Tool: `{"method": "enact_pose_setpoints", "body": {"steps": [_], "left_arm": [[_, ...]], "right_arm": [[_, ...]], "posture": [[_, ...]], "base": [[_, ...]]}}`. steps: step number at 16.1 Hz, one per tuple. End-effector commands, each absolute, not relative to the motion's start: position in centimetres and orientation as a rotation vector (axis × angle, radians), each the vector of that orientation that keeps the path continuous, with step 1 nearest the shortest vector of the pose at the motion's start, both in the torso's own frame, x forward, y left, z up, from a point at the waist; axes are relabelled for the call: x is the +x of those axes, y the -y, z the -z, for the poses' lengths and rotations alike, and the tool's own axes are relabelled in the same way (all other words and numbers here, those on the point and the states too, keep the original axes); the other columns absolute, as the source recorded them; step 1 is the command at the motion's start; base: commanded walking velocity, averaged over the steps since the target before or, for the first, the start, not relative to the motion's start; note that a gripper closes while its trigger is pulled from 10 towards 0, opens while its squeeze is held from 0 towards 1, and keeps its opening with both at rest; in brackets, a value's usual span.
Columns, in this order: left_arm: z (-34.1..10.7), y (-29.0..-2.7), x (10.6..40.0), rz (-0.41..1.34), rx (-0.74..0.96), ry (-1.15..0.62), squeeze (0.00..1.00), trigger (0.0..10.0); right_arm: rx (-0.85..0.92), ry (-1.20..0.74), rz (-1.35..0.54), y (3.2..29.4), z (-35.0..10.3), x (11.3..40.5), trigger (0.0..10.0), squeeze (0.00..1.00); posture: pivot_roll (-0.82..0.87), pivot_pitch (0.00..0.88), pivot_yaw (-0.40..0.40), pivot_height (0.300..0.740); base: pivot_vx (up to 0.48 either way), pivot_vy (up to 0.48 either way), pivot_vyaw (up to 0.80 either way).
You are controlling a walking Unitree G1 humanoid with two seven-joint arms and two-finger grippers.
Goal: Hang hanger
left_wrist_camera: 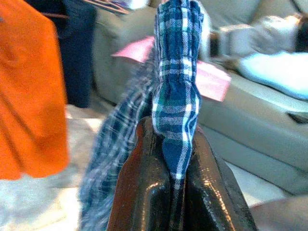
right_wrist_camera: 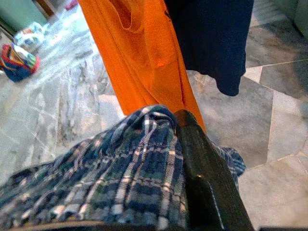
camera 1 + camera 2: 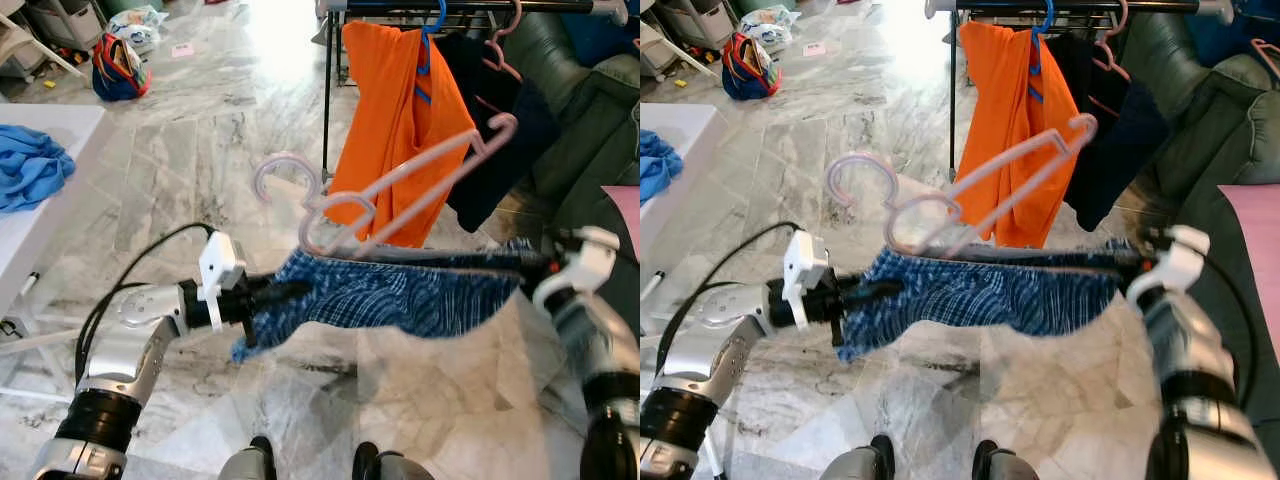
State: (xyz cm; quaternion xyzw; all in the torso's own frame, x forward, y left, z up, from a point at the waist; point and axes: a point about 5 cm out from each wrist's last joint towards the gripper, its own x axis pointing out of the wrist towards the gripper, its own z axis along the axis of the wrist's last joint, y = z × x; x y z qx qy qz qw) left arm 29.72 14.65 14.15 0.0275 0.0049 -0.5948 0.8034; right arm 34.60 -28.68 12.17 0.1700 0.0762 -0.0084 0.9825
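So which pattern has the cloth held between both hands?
Blue plaid cloth, clearest in the left wrist view.

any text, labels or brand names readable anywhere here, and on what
None can be read.
The blue plaid cloth stretched between the left gripper and the right gripper carries only its check pattern, no tag or print.
The orange garment on the rack and the pink hanger are plain.
The colourful bag on the floor has markings too small and blurred to read.
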Motion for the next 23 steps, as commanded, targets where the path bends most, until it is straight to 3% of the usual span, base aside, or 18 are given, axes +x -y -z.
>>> {"method": "enact_pose_setpoints", "body": {"steps": [1,6,20,22,23], "left_arm": [[-13.9,-14.7,29.2,1.312,0.062,-0.024,0.0,0.0],[-10.7,-14.7,28.2,1.393,0.133,-0.166,0.0,0.0],[-5.7,-16.6,29.7,1.085,0.436,-0.256,0.0,0.0],[-5.7,-16.0,30.1,1.051,0.458,-0.237,0.0,0.0],[-5.9,-15.2,30.5,1.02,0.451,-0.206,0.0,0.7]], "right_arm": [[0.317,-0.194,0.041,28.9,-12.0,34.6,0.0,0.0],[0.267,-0.129,-0.032,26.5,-16.0,37.3,0.0,0.0],[0.142,-0.082,-0.119,25.3,-18.9,37.2,0.0,0.0],[0.085,-0.087,-0.159,23.8,-18.7,37.2,0.0,0.0],[0.096,-0.089,-0.22,21.9,-18.6,37.0,0.0,0.0]], "posture": [[0.05,0.231,-0.013,0.74],[0.04,0.235,-0.025,0.74],[0.02,0.235,-0.021,0.74],[0.02,0.234,-0.02,0.74],[0.02,0.235,-0.023,0.74]], "base": [[0.0,0.0,0.0],[0.0,0.0,0.0],[0.0,0.0,0.0],[0.0,0.0,0.0],[0.0,0.0,0.0]]}}
